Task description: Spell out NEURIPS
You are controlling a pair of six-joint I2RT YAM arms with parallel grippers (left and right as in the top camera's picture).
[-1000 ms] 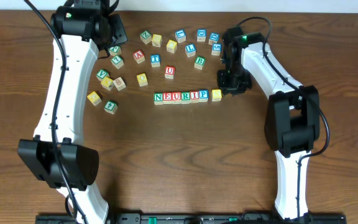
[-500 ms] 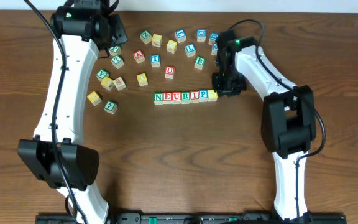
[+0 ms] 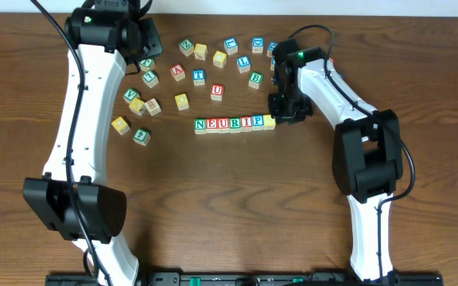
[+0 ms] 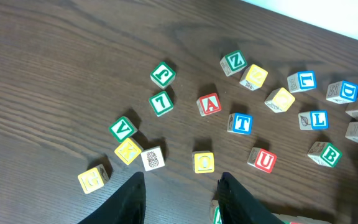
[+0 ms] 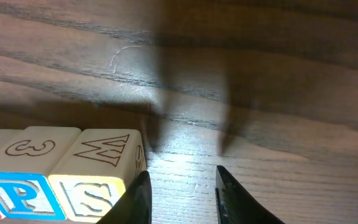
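Seven cubes lie in one row (image 3: 233, 123) reading N, E, U, R, I, P, with a yellow cube (image 3: 269, 121) closing the right end. In the right wrist view that yellow cube (image 5: 95, 186) shows an S and touches the blue P cube (image 5: 17, 196). My right gripper (image 5: 182, 199) stands open just right of it. Its left finger (image 5: 138, 199) rests against the cube's side, and only bare table lies between the fingers. My left gripper (image 4: 182, 199) hangs open and empty over the loose cubes at the back left.
Loose cubes lie scattered behind the row: A (image 3: 178, 71), T (image 3: 199, 76), a spare U (image 3: 217, 91), L (image 3: 243, 62), B (image 3: 255, 79). Several more sit at the left, among them a yellow one (image 3: 120, 125). The right arm (image 3: 348, 95) reaches in from the right.
My right gripper has moved left, sliding the yellow cube up against the P. The whole row has shifted slightly left. The left arm has not moved.
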